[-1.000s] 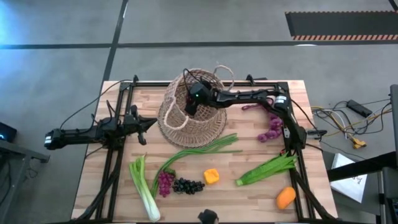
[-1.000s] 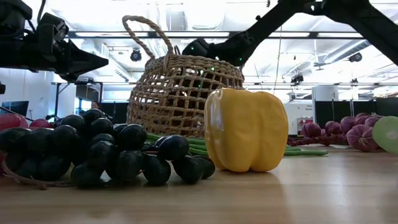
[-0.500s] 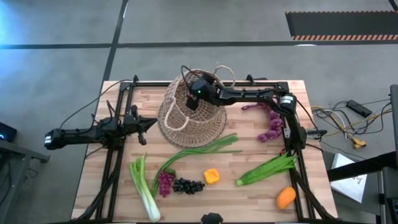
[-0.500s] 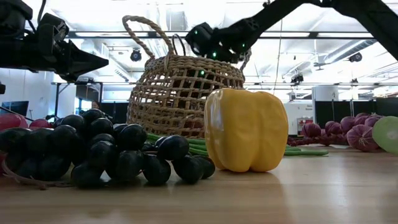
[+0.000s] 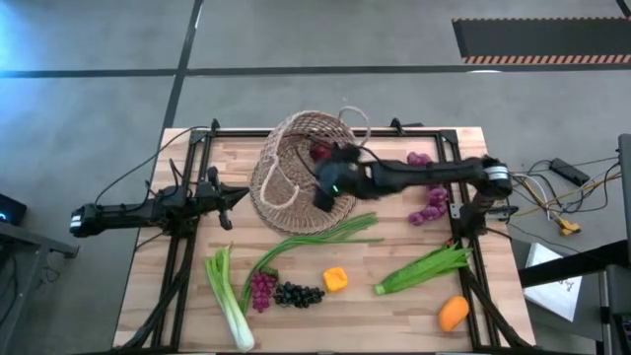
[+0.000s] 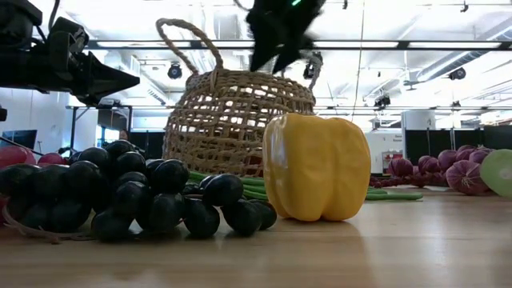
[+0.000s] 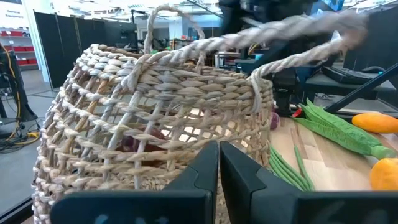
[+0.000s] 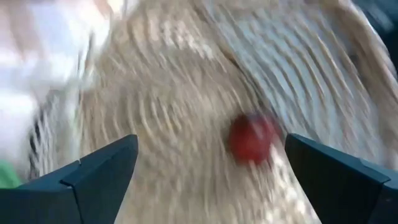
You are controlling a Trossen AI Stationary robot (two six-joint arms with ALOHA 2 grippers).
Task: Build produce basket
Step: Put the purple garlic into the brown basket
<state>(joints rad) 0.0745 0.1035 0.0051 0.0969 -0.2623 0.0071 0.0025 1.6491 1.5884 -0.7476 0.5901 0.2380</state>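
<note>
The tan wicker basket (image 5: 296,177) stands on its base at the table's far middle; it also shows in the low view (image 6: 232,120). A red apple (image 5: 320,151) lies inside it and also shows in the right wrist view (image 8: 252,138). My right gripper (image 5: 323,192) hangs open and empty above the basket's near right side (image 8: 210,143), high over the rim in the low view (image 6: 278,48). My left gripper (image 5: 232,194) is shut and empty, level, just left of the basket (image 7: 219,149).
On the near half of the table lie green onions (image 5: 315,237), a leek (image 5: 227,296), purple grapes (image 5: 261,288), black grapes (image 5: 298,294), a yellow pepper (image 5: 335,280), leafy greens (image 5: 424,268) and an orange (image 5: 453,314). Purple produce (image 5: 429,202) lies at the right.
My right gripper has risen out of the basket and gone toward the table's near edge and a little right. The red apple now shows inside the basket where the gripper was. The basket has stayed in place.
</note>
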